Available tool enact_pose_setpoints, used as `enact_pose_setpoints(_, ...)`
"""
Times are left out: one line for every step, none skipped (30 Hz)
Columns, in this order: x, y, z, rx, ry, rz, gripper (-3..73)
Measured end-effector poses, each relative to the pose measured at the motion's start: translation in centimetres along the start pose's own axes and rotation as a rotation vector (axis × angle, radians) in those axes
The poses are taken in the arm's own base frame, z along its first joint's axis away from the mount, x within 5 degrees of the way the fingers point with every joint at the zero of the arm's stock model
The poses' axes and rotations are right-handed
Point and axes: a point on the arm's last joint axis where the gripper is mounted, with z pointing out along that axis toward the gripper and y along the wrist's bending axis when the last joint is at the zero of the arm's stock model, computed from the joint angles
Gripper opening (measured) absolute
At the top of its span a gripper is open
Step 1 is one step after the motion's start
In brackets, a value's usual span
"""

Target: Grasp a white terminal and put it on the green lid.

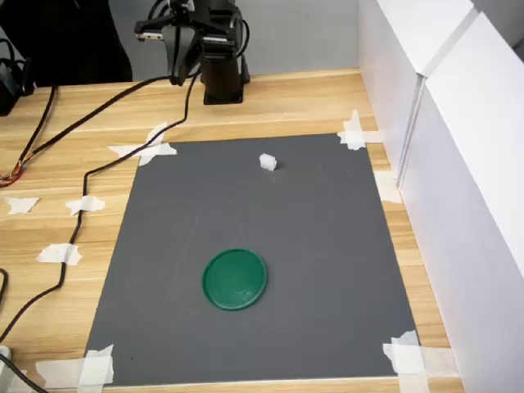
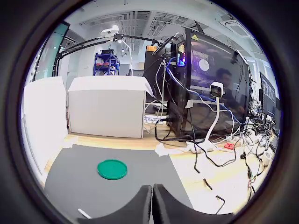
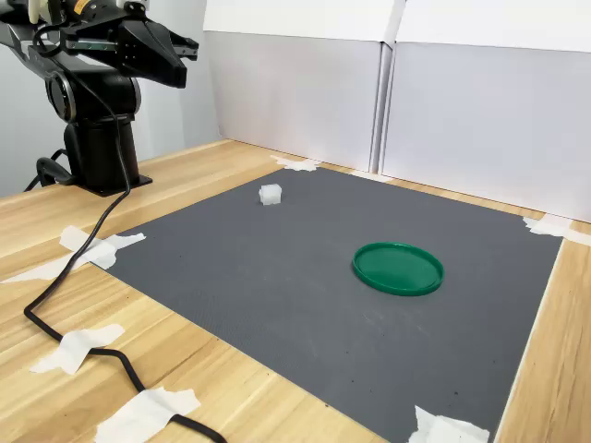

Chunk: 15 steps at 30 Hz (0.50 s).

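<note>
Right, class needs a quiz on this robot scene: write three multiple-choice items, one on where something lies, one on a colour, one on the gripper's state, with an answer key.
1. Where is the white terminal?
A. on the green lid
B. on the grey mat, apart from the lid
C. between the gripper's fingers

2. What colour is the lid?
A. green
B. red
C. yellow

3. How is the gripper?
A. shut, holding nothing
B. shut on the terminal
C. wide open over the lid

Key: 1 B, since both exterior views show the terminal alone on the grey mat, nearer the arm's base than the lid is. 2 A, the disc is dark green in all views. 3 A, in the wrist view the fingers meet with nothing between them.
</note>
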Motion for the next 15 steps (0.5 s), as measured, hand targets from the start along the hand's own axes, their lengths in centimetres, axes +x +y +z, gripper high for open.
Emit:
enact_pose_setpoints(0.03, 0.00, 0.06, -0.001, 0.005, 0.000, -1.6)
enact_pose_setpoints(0.05, 0.00, 0.07, -0.001, 0.008, 0.000, -1.6)
enact_pose_setpoints(0.05, 0.01, 0.09, -0.001, 0.008, 0.000, -1.6)
enact_pose_setpoints(0.05, 0.01, 0.09, -0.001, 0.009, 0.000, -1.6)
enact_pose_setpoints(0.06, 0.01, 0.11, -0.001, 0.011, 0.000, -1.6)
enact_pose_setpoints(0.06, 0.01, 0.11, -0.001, 0.011, 0.000, -1.6)
enact_pose_setpoints(0.06, 0.01, 0.11, -0.001, 0.011, 0.000, -1.6)
enact_pose_setpoints(0.06, 0.01, 0.11, -0.001, 0.011, 0.000, -1.6)
enact_pose_setpoints(0.06, 0.01, 0.11, -0.001, 0.011, 0.000, -1.6)
enact_pose_setpoints(0.06, 0.01, 0.11, -0.001, 0.011, 0.000, -1.6)
enact_pose_setpoints(0.06, 0.01, 0.11, -0.001, 0.011, 0.000, -1.6)
enact_pose_setpoints(0.06, 0.01, 0.11, -0.001, 0.011, 0.000, -1.6)
enact_pose_setpoints(0.06, 0.01, 0.11, -0.001, 0.011, 0.000, -1.6)
enact_pose_setpoints(0.06, 0.01, 0.11, -0.001, 0.011, 0.000, -1.6)
enact_pose_setpoints(0.06, 0.01, 0.11, -0.001, 0.011, 0.000, -1.6)
